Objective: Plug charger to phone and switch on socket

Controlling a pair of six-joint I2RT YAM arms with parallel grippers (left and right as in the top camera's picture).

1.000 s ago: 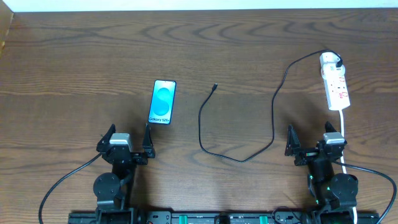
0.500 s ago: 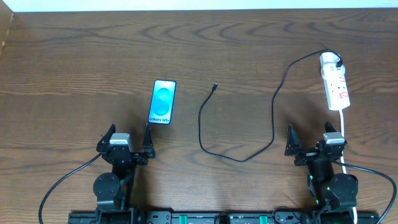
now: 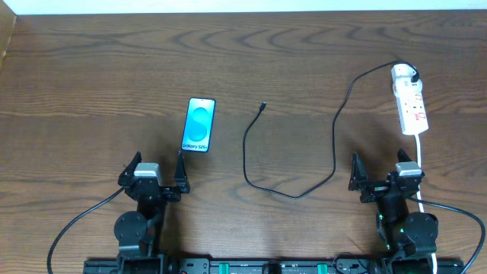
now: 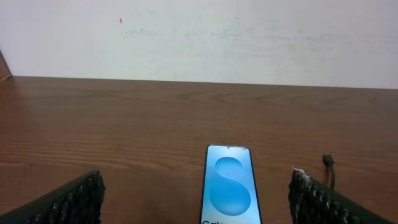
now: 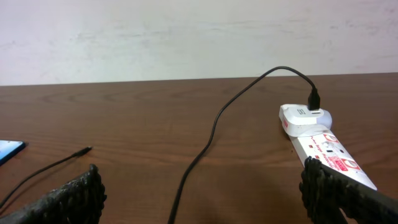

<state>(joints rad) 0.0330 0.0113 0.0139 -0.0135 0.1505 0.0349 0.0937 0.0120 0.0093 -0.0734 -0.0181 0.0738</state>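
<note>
The phone [image 3: 200, 125] lies flat with its blue screen up, left of centre; it also shows in the left wrist view [image 4: 229, 193]. The black charger cable [image 3: 335, 144] loops across the table, its small connector tip [image 3: 262, 106] free on the wood right of the phone, its black plug [image 3: 412, 78] seated in the white socket strip [image 3: 411, 106] at the far right. The strip also shows in the right wrist view [image 5: 317, 134]. My left gripper [image 3: 155, 173] is open and empty just in front of the phone. My right gripper [image 3: 385, 176] is open and empty in front of the strip.
The strip's white cord [image 3: 421, 164] runs down past my right arm. A white wall [image 4: 199, 37] stands behind the table's far edge. The table's left edge [image 3: 7, 46] shows at the far left.
</note>
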